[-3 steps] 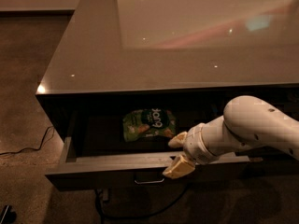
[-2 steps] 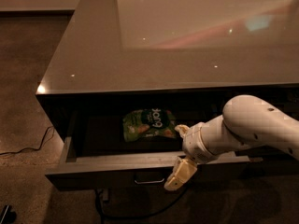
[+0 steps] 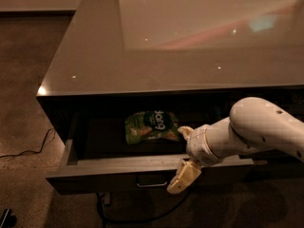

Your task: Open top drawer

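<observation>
- Since a second ago the gripper has opened wider at the front of the top drawer. Its lower finger now hangs in front of the dark panel instead of lying level with the lip.
- Against that earlier look, the drawer itself seems no further out.
- It stands well pulled out from under the glossy counter, with its grey floor showing and a green snack bag lying near the middle.
- From where I stand the gripper looks spread wide and is holding nothing. Its upper finger peeks above the lip on the inside, and the other dangles outside, so the front edge sits between them.
- The small metal handle is just beside the lower finger, to its left, and as far as I can tell the two are not touching.
- I'd judge the opening as good as done, so the risk lies in the way out.
- If the arm lifts or swings sideways without first backing clear, the lower finger could catch the handle or the lip and jerk the drawer.
- A push forward would shove the drawer back in.
- Pulling much further might drag it off its runners.
</observation>
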{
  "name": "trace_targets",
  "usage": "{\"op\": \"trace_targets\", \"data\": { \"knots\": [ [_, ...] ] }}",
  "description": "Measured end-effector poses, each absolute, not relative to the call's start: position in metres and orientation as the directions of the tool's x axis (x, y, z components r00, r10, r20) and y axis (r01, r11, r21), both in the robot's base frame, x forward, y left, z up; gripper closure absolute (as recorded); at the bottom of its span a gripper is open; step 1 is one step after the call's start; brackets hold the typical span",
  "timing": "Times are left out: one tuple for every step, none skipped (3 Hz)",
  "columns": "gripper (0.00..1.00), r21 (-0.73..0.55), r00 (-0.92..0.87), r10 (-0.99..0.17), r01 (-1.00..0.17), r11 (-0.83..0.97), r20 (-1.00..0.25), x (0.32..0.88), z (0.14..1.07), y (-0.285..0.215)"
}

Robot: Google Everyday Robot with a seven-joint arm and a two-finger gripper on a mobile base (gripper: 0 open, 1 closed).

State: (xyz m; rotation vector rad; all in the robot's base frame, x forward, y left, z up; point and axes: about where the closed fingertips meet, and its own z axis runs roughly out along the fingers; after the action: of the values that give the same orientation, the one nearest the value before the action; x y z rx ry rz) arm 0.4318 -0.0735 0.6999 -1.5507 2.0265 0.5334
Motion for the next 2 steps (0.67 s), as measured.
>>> {"op": "trace_targets", "data": {
  "knots": [
    [0.0, -0.022, -0.194, -0.742, -0.963, 0.27, -0.642, 0.4333, 0.7037, -0.0753],
    [0.19, -0.034, -0.186, -0.735, -0.961, 0.274, -0.651, 0.4403, 0.7023, -0.0735]
  ]
}}
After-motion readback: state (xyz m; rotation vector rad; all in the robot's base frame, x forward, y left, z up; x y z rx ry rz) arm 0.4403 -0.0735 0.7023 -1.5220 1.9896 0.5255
